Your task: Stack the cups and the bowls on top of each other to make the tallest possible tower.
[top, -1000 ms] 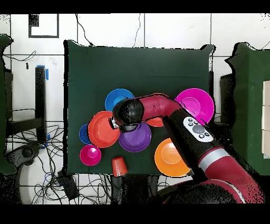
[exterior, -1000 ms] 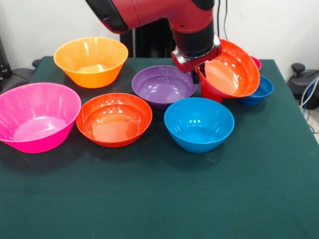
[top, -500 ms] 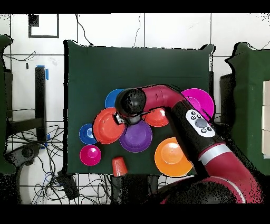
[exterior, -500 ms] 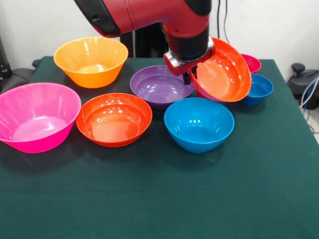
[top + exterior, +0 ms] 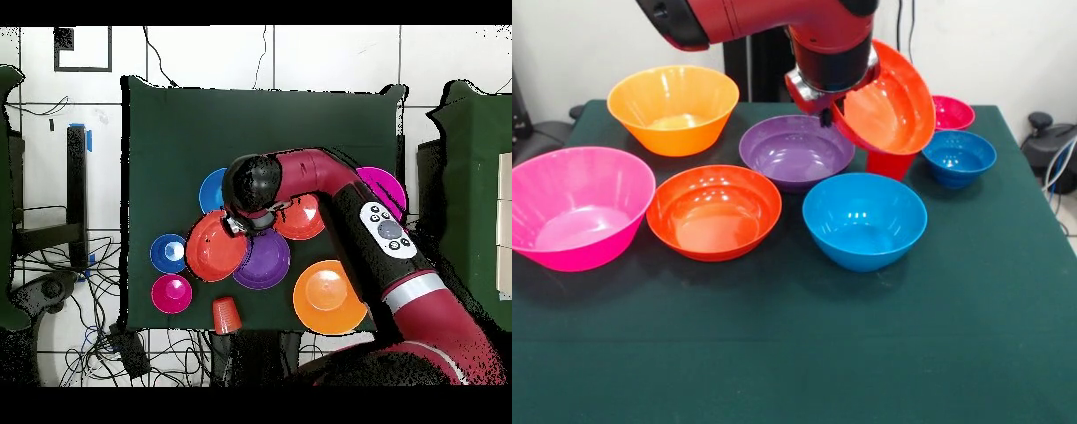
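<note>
While the gripper (image 5: pixel 823 113) stays clamped on the rim of a shallow red-orange bowl (image 5: pixel 887 99), that bowl hangs tilted in the air, at about one o'clock from the purple bowl (image 5: pixel 796 150). No tower exists yet; every piece but the lifted bowl sits apart on the table (image 5: pixel 794 353). To do this carry well, I judge the bowl should be levelled before release and centred over a wider bowl, since a tilted drop could skid off.

Largest first: the big pink bowl (image 5: pixel 576 208) at nine o'clock is empty, as are the yellow-orange bowl (image 5: pixel 673 108) at eleven, the second red-orange bowl (image 5: pixel 713 211), the medium blue bowl (image 5: pixel 864 219), the small blue bowl (image 5: pixel 958 157) and the small magenta bowl (image 5: pixel 951 112). The red cup (image 5: pixel 891 163) stands nearer my base than the lifted bowl.
</note>
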`<state>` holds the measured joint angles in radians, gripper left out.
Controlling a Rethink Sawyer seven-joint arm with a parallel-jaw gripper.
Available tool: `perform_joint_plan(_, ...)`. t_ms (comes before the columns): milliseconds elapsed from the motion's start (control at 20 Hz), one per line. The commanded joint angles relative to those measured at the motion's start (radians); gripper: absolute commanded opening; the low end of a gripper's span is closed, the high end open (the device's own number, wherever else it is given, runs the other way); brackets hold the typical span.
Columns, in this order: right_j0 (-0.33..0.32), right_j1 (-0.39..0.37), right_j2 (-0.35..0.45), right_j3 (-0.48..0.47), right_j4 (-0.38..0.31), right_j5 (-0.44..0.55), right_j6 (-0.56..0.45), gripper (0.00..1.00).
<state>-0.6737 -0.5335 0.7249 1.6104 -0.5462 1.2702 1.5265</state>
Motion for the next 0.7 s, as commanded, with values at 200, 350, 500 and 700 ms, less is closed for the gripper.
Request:
perform_joint_plan(200,-0.002,0.029,0.059,-0.115,-0.047,0.235,-0.391,0.00)
perform_joint_plan(350,-0.010,0.053,0.073,-0.134,-0.047,0.267,-0.408,0.00)
perform_joint_plan(500,-0.014,0.093,0.084,-0.168,-0.054,0.295,-0.437,0.00)
perform_joint_plan(700,-0.011,0.151,0.093,-0.228,-0.066,0.326,-0.490,0.00)
